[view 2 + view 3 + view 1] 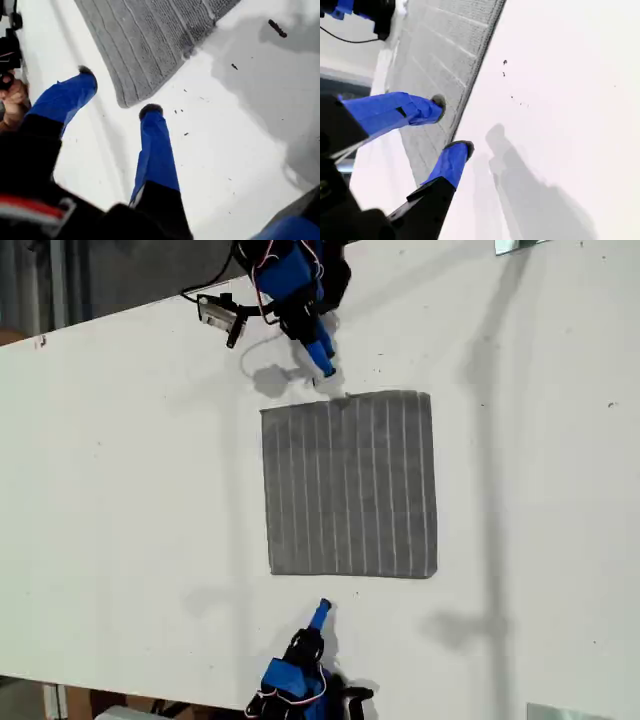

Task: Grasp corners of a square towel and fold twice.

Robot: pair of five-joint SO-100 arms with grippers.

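Towel (350, 485) lies flat, edges straight, bare table (130, 490) all around.

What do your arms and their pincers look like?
Bright blue plastic with black joints. My first pincer and my second pincer each have two tapering blue fingers with dark tips. Thin red and white wires loop over each base; a black cable trails from one.
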